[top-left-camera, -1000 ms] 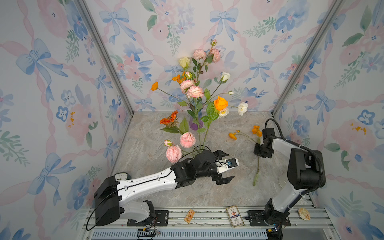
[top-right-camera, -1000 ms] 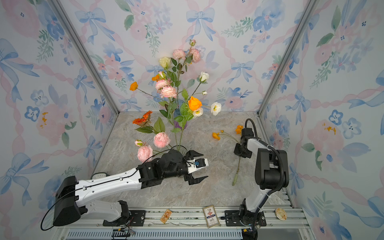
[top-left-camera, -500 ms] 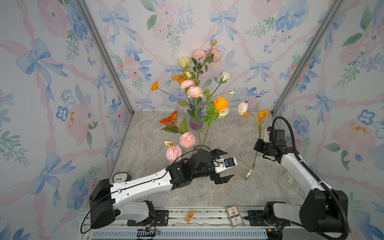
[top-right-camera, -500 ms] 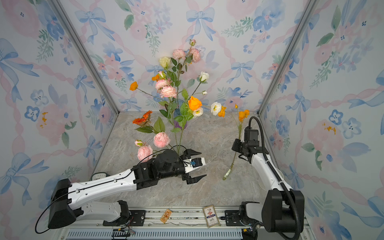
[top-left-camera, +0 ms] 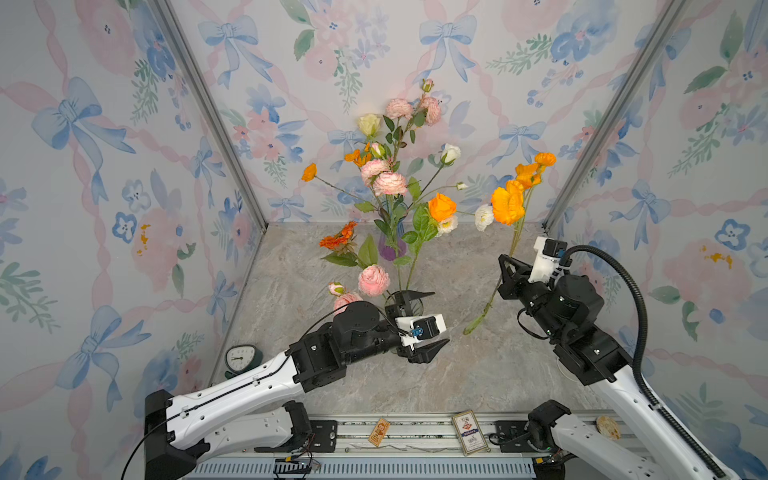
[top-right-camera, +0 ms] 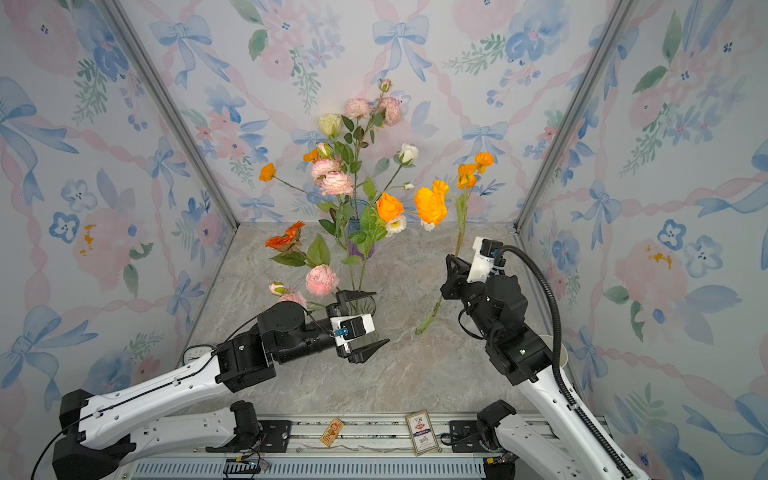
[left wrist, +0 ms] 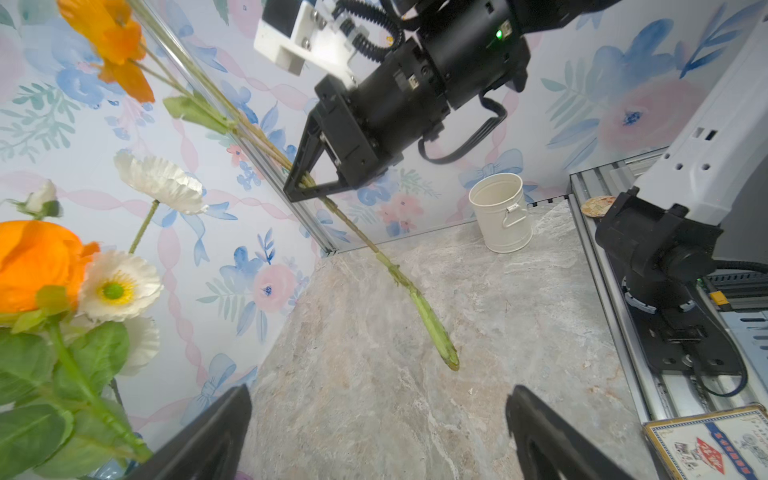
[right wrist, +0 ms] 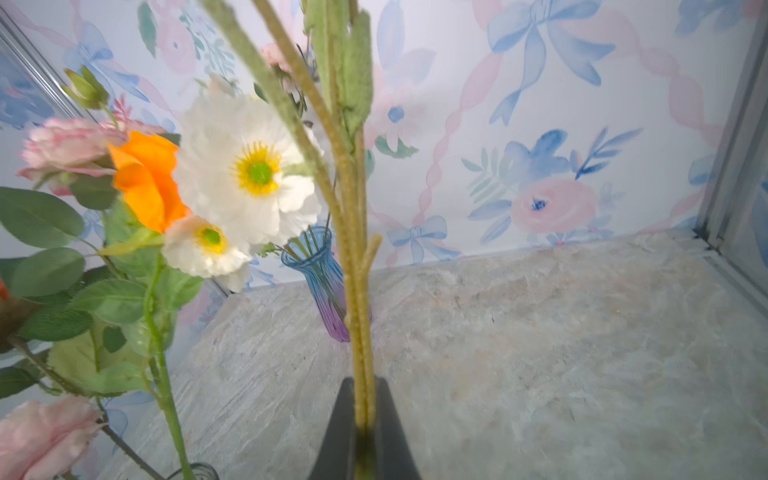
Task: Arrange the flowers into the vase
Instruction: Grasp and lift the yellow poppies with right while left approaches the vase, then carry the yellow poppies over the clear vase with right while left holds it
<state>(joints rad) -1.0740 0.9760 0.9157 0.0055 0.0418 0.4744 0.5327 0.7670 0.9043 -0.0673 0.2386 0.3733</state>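
Right gripper: your right gripper is clamping its jaws together on the stem of the orange poppy sprig and holding it up in the air.
Left gripper: your left gripper is hanging with its jaws spread wide, gripping nothing.
Stem axis: the sprig is tilting. Its blooms are rising above the right gripper toward the back wall, and its cut end is pointing down and toward the left gripper. The tip is seeming to hover clear of the table.
Vase bearing: the clear glass vase is sitting lower than the right gripper, well apart from it on the left-arm side. The blue-purple vase is standing ahead of the right gripper, beyond the held stem.
Nearer arm: the left gripper is sitting just beside the clear vase, while the right is carrying the flower.
Coming move: in my judgement you are needing to swing the cut end over a vase mouth and bring the stem upright. I cannot tell which vase.
Count: two vases, both already holding stems, and one sprig in hand. Its orange blooms are overlapping too much to count.
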